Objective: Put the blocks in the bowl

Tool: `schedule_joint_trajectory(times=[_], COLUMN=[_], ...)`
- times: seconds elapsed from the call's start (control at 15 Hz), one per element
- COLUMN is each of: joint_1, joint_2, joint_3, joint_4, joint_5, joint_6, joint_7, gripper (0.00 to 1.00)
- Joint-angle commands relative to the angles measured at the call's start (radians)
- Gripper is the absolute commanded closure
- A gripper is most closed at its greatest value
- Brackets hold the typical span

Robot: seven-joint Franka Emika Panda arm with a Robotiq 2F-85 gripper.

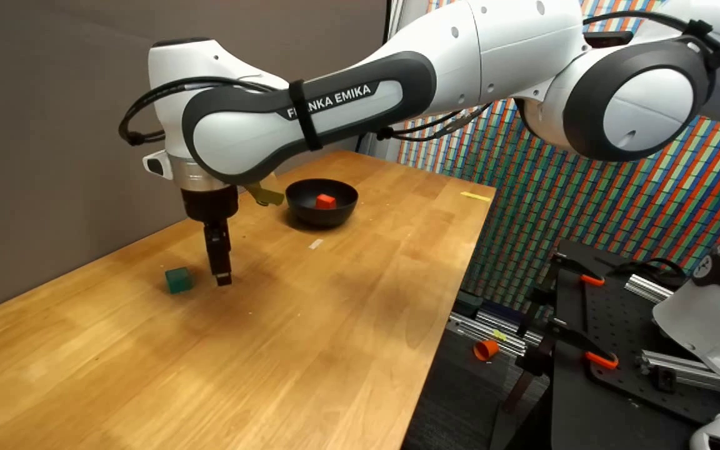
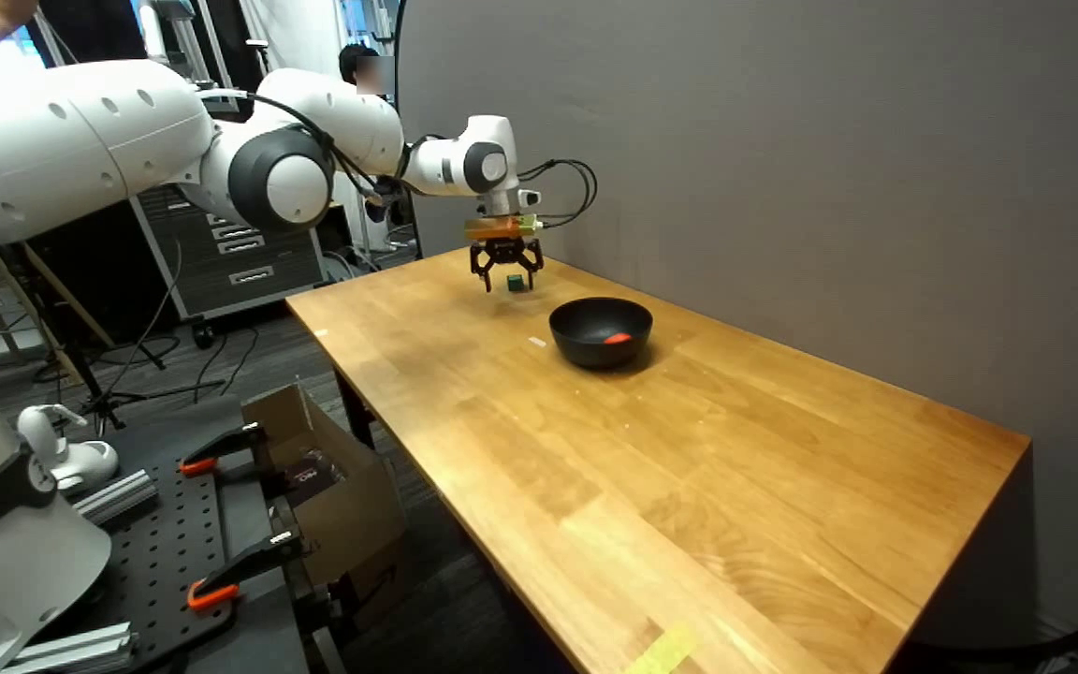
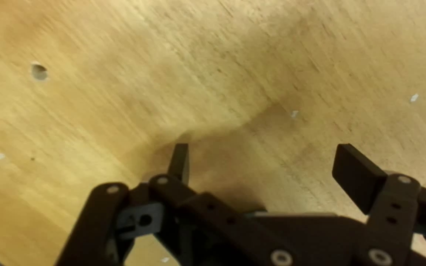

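Note:
The black bowl (image 1: 322, 217) stands on the table and shows in both exterior views (image 2: 595, 354). The red block (image 1: 325, 201) lies inside it, partly hidden by the rim in an exterior view (image 2: 616, 338). The green block (image 1: 179, 280) sits on the table near the wall. My gripper (image 1: 222, 279) is open and empty, pointing down just above the table, beside the green block on the side away from the wall. In an exterior view the green block (image 2: 515, 282) shows between the spread fingers. In the wrist view bare wood lies between my fingers (image 3: 263, 159); the green block is almost wholly hidden behind the gripper body.
The wooden table (image 1: 310, 350) runs along a grey wall (image 2: 782, 187). Pieces of tape (image 1: 475, 196) (image 2: 537, 342) lie flat on it. A black bench with clamps (image 2: 225, 580) stands by the robot base. A cardboard box (image 2: 352, 515) is on the floor beside it.

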Motion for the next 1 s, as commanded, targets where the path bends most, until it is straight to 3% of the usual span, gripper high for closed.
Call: schedule_joint_trajectory(times=[0.0, 0.33, 0.53, 0.93], joint_1=[-0.012, -0.018, -0.023, -0.014], joint_2=[0.042, 0.058, 0.022, 0.074], joint_3=[-0.01, 0.049, 0.082, 0.085], joint_4=[0.138, 0.195, 0.115, 0.137], joint_5=[0.021, 0.111, 0.16, 0.165], joint_6=[-0.036, -0.011, 0.052, 0.158], joint_7=[0.008, -0.015, -0.022, -0.063], gripper=[0.0, 0.0, 0.0, 0.0])
